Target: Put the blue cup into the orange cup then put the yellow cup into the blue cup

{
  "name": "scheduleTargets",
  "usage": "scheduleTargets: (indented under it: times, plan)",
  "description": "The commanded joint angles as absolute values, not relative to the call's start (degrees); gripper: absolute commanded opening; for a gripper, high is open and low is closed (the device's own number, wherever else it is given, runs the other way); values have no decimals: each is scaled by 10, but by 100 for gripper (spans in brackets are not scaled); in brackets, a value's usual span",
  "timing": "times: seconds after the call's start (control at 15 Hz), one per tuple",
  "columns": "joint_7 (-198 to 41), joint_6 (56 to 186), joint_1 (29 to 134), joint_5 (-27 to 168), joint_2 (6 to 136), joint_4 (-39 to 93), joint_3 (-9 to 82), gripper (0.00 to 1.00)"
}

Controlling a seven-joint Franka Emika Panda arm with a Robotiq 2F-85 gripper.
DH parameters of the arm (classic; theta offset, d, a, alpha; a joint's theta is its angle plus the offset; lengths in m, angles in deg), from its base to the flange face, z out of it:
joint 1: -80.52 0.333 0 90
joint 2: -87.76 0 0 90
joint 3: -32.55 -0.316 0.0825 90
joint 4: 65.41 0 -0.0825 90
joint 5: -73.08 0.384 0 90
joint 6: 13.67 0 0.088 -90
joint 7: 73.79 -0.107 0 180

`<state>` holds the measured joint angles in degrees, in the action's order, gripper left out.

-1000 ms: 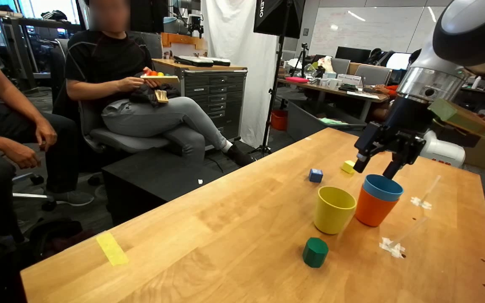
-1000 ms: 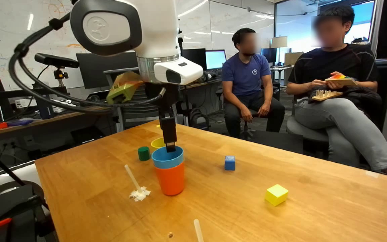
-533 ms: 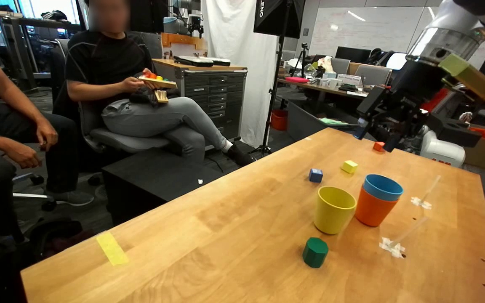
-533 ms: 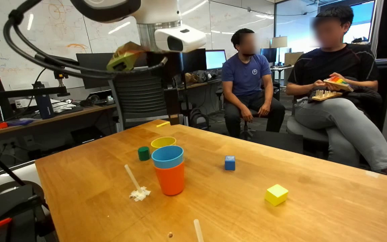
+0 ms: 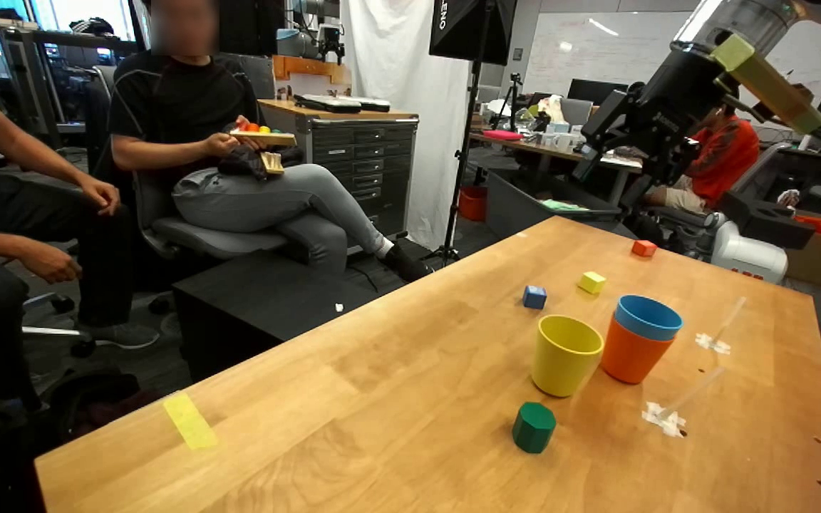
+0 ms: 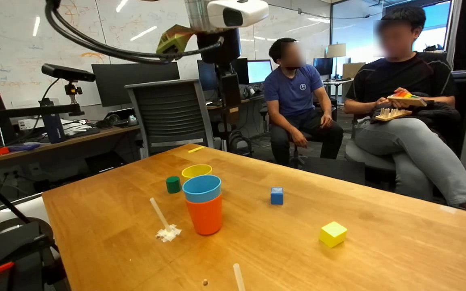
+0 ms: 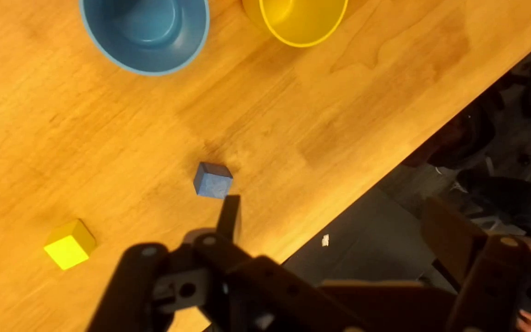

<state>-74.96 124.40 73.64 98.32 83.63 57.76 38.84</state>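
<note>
Warm light brightens the worktop (image 5: 353,399) in every view; beyond it a window (image 5: 104,8) glares, pale streaks shine on the whiteboard (image 5: 596,64) and faces (image 6: 395,38) are blurred; in my wrist view my jaws look dark and soft, everything past the worktop dim.

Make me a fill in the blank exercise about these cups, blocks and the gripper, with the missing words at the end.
The blue cup is nested in the ____ cup.
The yellow cup stands closest to the ____ block.
The gripper is ____, its fingers spread apart.
The wrist view shows two small blocks: the blue block and the ____ one.

Missing words: orange; green; open; yellow.
</note>
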Motion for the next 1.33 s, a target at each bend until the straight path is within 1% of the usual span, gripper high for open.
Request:
scheduleTargets:
  times: [0.0,0.73,1.27]
  plan:
    - [-775,1245,739,1002,810,542,381,100]
    - [-863,1218,769,983,751,525,352,100]
    - [-891,1240,803,935,717,543,346,100]
